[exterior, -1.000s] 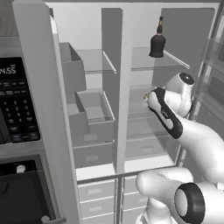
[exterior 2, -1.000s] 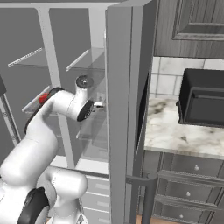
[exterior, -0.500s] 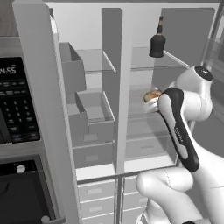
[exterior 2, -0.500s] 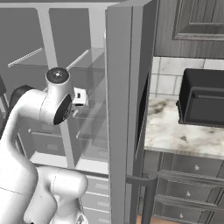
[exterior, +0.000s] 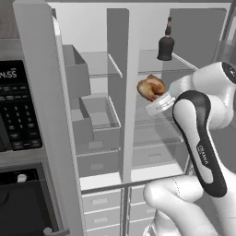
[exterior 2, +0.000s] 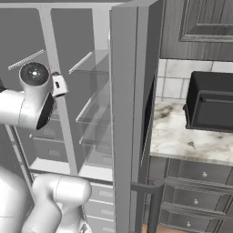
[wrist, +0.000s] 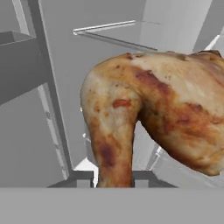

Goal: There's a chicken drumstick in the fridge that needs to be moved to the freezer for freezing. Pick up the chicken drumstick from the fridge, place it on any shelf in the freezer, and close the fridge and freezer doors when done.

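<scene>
1. The chicken drumstick (exterior: 150, 87) is up in the air at the pincer's tip, clear of every shelf. In the hand view (wrist: 153, 127) its narrow end runs down toward the fingertips and its fat end swells up and off to the right, so the long axis lies along the pincer's reach, tilted.
2. The pincer (exterior: 159, 99) is clamped tight on the chicken drumstick; the meat hides the fingertips, and nothing else touches it.
3. The arm rises from low on the right in the left base view, a dark-banded link climbing to the wrist, the hand turned leftward toward the upright divider (exterior: 128, 92) between the fridge (exterior: 156, 133) and the freezer (exterior: 99, 115).
4. Above and beyond the pincer, a dark bottle (exterior: 166, 41) stands upright on a glass shelf (exterior: 156, 62) of the fridge.
5. Left of the pincer, past the divider, grey bins (exterior: 94, 122) sit in the freezer.
6. Both doors stand open; the right base view shows the fridge door (exterior 2: 132, 118) edge-on.
</scene>
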Robot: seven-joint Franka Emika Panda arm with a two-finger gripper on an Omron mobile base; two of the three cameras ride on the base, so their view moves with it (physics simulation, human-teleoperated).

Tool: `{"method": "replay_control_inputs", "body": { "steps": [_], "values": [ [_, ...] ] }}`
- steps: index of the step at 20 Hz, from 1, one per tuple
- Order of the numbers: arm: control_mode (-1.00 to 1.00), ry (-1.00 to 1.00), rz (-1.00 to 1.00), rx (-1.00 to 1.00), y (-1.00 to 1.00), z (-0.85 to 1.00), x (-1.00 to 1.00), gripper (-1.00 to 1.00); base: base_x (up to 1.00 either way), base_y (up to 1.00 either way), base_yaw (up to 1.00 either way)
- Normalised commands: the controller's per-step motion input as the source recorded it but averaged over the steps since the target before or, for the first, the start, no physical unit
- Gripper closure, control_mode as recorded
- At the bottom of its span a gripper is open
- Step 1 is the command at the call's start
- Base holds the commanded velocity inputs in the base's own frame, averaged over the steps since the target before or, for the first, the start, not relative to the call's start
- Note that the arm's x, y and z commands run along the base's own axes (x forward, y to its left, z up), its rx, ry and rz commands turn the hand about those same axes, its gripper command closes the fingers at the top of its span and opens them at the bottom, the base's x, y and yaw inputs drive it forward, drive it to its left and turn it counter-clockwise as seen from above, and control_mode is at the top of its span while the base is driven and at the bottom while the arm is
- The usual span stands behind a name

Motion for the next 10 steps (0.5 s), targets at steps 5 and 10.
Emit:
{"method": "replay_control_inputs", "body": {
  "steps": [5, 10],
  "values": [
    [-1.0, -0.1, 0.17, -0.04, 0.57, 0.48, 0.0, 1.0, 0.0, 0.0, 0.0],
    [-1.0, -0.02, 0.03, -0.1, 0.34, 0.2, 0.09, 1.0, 0.0, 0.0, 0.0]
  ]
}}
